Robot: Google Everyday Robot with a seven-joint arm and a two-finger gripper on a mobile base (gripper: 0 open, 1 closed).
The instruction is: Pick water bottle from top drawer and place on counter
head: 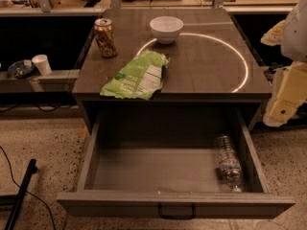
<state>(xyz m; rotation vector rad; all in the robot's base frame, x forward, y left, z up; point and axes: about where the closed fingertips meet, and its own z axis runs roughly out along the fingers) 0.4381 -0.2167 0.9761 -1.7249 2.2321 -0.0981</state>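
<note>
We find the wide grey-brown wooden top drawer [120,204] open, with the small clear crinkled water bottle [228,163] lying against its right wall. Our gripper [286,97] hangs right of the drawer; we cannot tell its state. Grasping, lifting and placing on the dark counter [206,66] above the drawer remain.

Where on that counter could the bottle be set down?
The right half of the counter, inside the white circle right of the bowl and chip bag, is bare. The left side is crowded: can, bowl and bag. The water bottle lies by the right wall of the top drawer. The end effector hangs beyond the counter's right edge.
</note>
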